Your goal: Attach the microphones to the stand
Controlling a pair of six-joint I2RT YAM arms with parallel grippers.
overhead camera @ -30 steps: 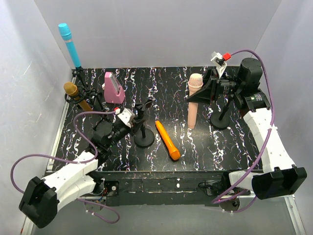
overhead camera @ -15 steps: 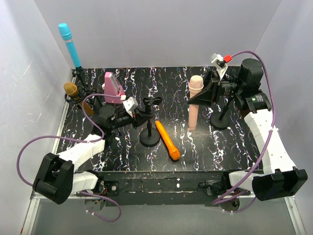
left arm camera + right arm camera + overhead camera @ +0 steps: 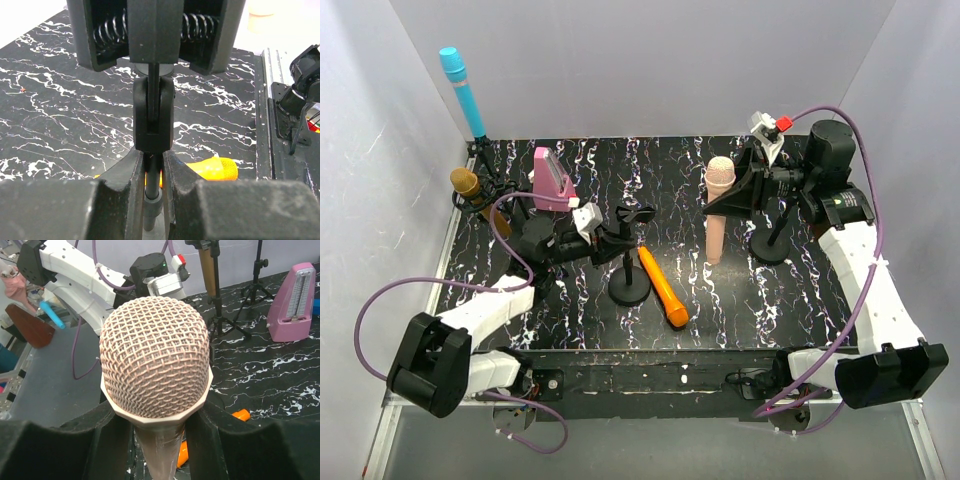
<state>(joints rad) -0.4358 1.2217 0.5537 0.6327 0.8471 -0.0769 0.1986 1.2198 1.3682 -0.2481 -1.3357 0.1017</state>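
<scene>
The stand has slid right, left claw clamped on its post; right claw grips the stiff, likely light peach mic just below its head.

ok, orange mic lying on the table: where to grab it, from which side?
Slim handle of the orange stick microphone, just behind its wider rounded end nearest the arms, approached straight down from above and gripped across the barrel. It lies flat and diagonal on the black marbled table; the round black stand base probably crowds its far half.
</scene>
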